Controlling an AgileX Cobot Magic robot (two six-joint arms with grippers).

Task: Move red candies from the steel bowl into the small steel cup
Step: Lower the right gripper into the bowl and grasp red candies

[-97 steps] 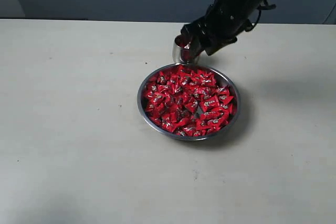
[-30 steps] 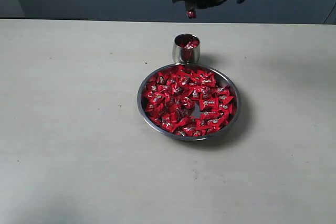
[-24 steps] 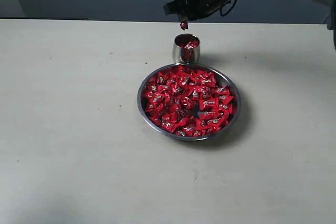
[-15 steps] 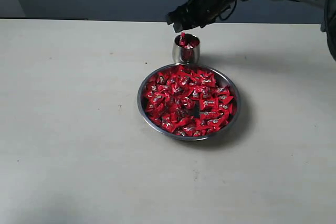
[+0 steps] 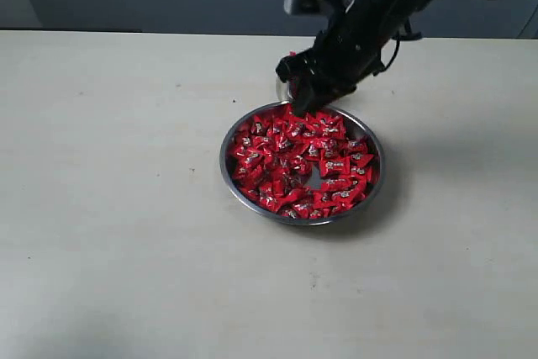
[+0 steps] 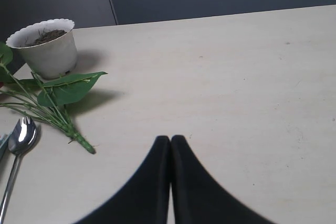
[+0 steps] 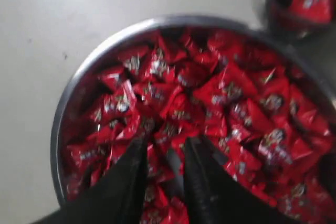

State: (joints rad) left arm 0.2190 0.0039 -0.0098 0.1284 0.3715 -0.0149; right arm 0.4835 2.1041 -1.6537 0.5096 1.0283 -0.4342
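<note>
Right fingers: parted by a narrow gap, with nothing you can see held between them. The right gripper (image 7: 164, 174) hangs tips-down over the heap.
Left fingers: the left gripper (image 6: 170, 182) is pressed tight together and empty, well above bare table (image 6: 252, 77). It does not show in the exterior view.
Red candies: the red candies (image 5: 290, 161) fill the steel bowl (image 5: 224, 160) almost to its rim, apart from one small bare spot near the centre. A few more lie in the small steel cup (image 7: 265, 9).
Key relation: the candies lie straight below your right fingertips, at about 12 o'clock in the bowl as the exterior view shows it. By my reading you need a short drop and almost no sideways travel.
Long axis: there is no common one. The wrappers lie every way, their pinched ends pointing all round the dial. You would likely do best with a piece whose ends run along the gap between the fingers, so that they close across its narrow middle.
Cup: it stands just beyond the bowl's rim at 12 o'clock, close beside it. You cannot tell whether the two touch, because in the exterior view the gripper hides nearly all of the cup.
Nearer arm: the right, by far, since it is over the bowl and next to the cup.
Writing: the wrappers carry silver-white marks, too small and blurred to read. No brand or label is legible on the bowl, the cup or the arm.
</note>
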